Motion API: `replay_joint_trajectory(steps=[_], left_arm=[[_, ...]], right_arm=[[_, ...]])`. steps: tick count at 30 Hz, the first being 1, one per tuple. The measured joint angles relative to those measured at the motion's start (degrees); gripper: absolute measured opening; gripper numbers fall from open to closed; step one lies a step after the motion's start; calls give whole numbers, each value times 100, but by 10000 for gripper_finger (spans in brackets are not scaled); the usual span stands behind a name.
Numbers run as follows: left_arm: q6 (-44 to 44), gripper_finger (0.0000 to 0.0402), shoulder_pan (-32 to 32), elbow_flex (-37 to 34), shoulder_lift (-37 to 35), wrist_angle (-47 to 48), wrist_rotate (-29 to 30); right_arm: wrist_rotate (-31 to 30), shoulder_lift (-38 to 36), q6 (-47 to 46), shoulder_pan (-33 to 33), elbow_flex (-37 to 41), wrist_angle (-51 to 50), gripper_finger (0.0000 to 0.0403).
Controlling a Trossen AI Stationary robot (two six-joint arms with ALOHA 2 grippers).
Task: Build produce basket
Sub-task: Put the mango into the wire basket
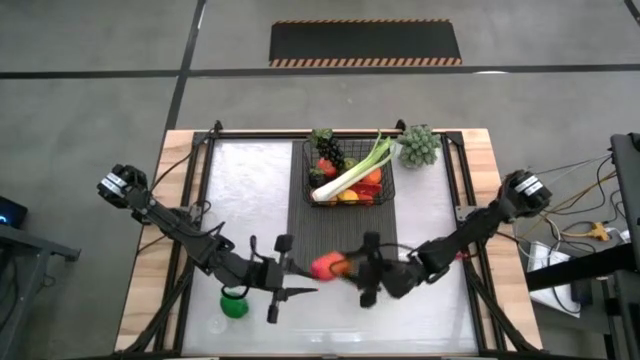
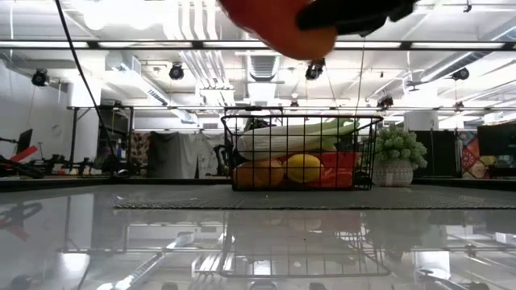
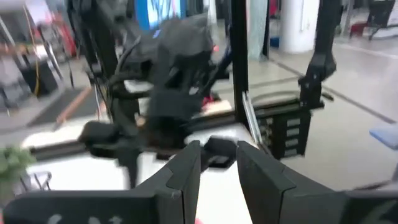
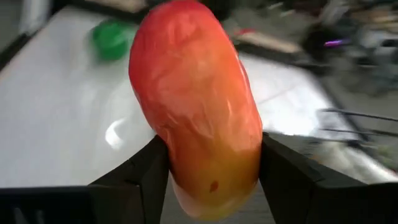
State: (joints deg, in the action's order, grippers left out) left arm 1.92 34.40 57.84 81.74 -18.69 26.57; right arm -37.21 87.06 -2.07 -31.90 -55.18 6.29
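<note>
Holding a red-orange toy mango between its fingers at lower centre, the right gripper nears the left gripper, slightly parted, empty. The black wire-mesh basket, upper centre, is largely filled; a green fruit remains on the worktop.

Both arms are dark, near-black linkages of slim tubular segments joined by thicker rounded joints, each rising from a cylindrical base with pale ring markings at the outer counter edge, thin black cables trailing alongside. The left hand ends in two flat, matte black fingers with squared, wedge-like tips on a broad black crossbar. The right hand has the same two angular black fingers on a boxy black body.
</note>
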Motion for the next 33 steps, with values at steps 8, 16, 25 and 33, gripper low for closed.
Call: replay_joint_trajectory(steps=[8,16,25,33], left_arm=[[1209,88,-2,0,-160,-523,97],[1962,88,-30,-2,-459,-477,331],[2602,88,-55,-12,-585,-426,897],[2736,88,-265,-15,-585,135,1106]], right_arm=[[-781,-537,175,508,1462,3174,197],[-456,-356,273,1302,2606,6259,197],[-133,-630,191,2268,2704,6196,197],[31,-1694,285,3311,1201,1242,196]])
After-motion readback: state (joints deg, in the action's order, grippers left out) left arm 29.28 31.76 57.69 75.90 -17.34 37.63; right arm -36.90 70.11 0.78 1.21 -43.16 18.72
